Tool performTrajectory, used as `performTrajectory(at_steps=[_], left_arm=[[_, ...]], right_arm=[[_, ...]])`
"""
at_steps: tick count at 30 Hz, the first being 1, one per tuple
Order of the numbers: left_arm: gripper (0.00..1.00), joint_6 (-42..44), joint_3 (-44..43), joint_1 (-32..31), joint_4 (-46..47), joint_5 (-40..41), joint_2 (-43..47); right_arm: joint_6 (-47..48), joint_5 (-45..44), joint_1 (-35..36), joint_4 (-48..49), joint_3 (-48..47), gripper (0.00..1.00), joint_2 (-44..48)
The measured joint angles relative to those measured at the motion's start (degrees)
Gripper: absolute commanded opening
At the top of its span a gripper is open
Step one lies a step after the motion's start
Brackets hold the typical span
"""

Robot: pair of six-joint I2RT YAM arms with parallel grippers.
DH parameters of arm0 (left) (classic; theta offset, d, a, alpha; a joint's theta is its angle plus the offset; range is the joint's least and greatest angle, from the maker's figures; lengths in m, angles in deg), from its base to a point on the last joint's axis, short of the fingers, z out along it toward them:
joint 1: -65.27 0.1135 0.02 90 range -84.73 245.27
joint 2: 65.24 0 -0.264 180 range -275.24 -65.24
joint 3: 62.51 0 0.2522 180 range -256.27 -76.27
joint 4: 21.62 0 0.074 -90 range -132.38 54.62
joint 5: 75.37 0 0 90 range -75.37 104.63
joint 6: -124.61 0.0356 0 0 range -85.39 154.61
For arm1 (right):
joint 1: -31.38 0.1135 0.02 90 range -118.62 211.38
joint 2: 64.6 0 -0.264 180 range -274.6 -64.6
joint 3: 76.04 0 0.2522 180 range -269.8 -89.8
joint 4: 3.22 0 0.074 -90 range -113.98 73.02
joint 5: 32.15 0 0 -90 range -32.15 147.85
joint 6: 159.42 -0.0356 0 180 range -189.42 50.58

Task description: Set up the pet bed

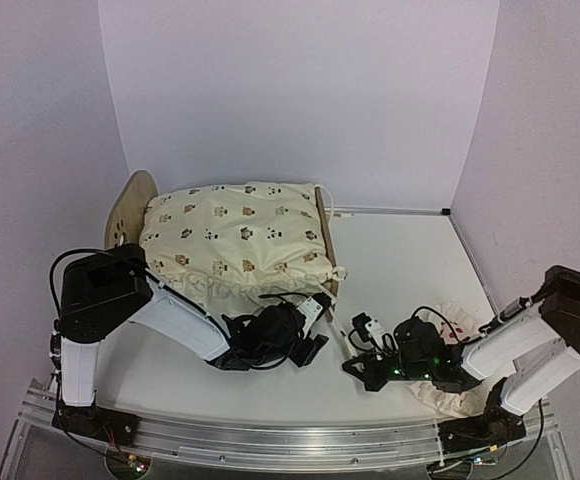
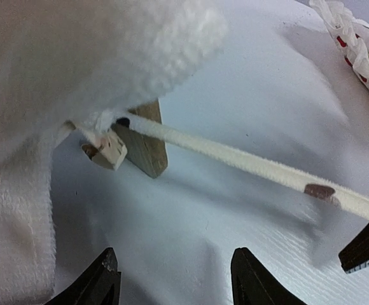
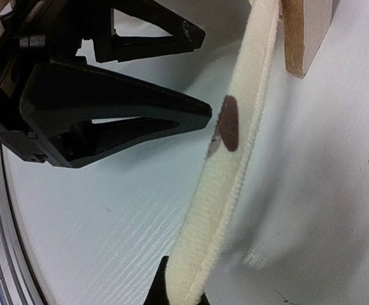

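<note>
The light plywood pet bed [image 1: 130,208] stands at the back left of the white tabletop [image 1: 400,260], with the cream animal-print cushion [image 1: 235,235] lying on it. The left hand [image 2: 175,270] gapes empty near the bed's leg. The right hand [image 1: 352,352] pinches the cushion's cream strap [image 2: 254,165].

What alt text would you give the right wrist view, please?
A cream strap stretches from the right gripper up past the bed leg. The left gripper hangs open beside it, over a white table.
</note>
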Motion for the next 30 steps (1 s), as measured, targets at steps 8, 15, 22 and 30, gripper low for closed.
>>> performTrajectory(at_steps=[8,15,22,30], left_arm=[[0.58,5.06,-0.07,0.33,11.31,3.86,-3.43],[0.46,10.02,-0.24,1.11,18.61,6.79,-6.49],[0.39,12.40,-2.05,2.12,20.46,7.38,-8.24],[0.02,14.90,-3.62,2.26,20.52,7.51,-9.01]], right_arm=[[-0.48,0.29,0.24,-1.63,0.00,0.00,0.96],[-0.46,0.62,0.26,-2.08,0.00,0.00,0.96],[-0.46,0.84,0.26,-2.30,0.00,0.00,0.84],[-0.45,1.47,0.26,-2.64,-0.50,0.00,-0.32]])
